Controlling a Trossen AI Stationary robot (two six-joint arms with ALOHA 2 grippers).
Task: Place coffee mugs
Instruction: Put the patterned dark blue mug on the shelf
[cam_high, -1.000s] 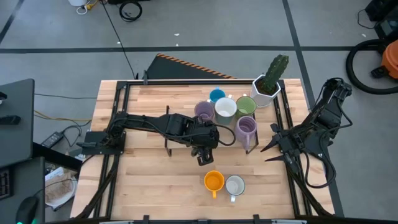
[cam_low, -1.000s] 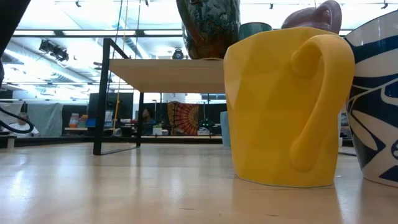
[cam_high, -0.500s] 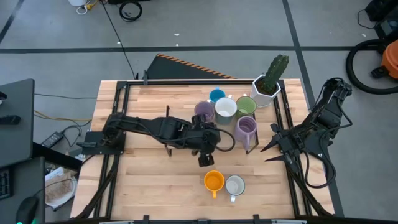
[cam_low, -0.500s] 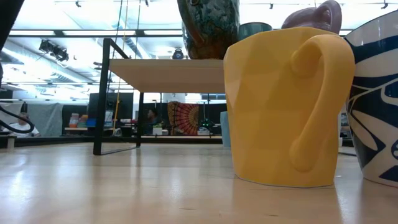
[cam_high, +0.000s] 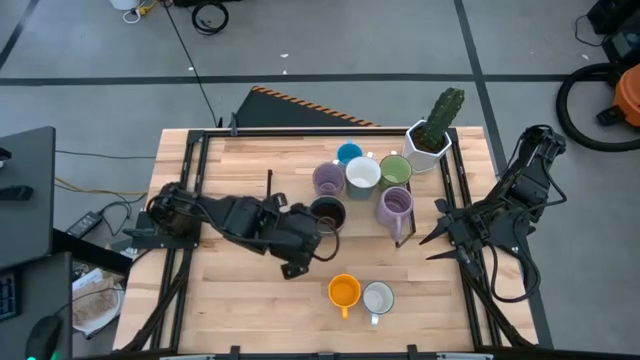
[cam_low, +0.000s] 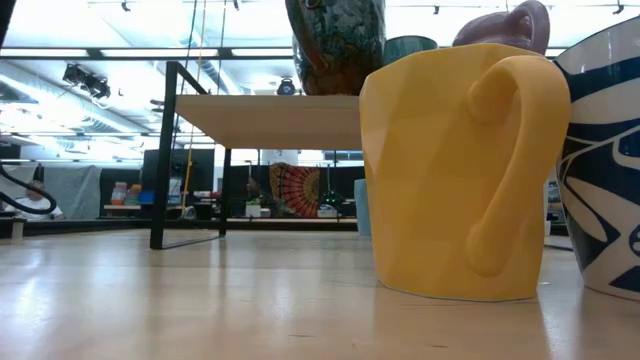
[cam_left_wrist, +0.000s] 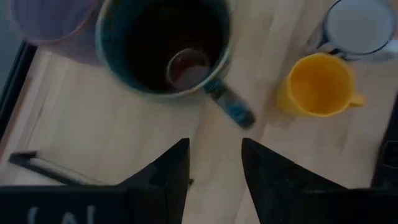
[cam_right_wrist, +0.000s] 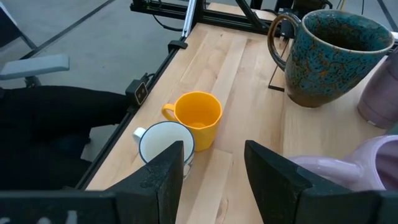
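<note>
The table is pale wood planks with a smooth, lightly shiny finish. The dark mug has glossy, speckled teal-brown glaze; the orange mug looks smooth, faceted and matt.

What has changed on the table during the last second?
The left gripper has pulled back from the dark mug toward its own side, open and empty; the mug now stands uncovered beside the lavender mug. The other mugs, the cactus pot and the right gripper have not moved.

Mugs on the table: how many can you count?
8. Blue, white, green, two lavender and dark cluster near the cactus pot; orange and white sit apart.
</note>
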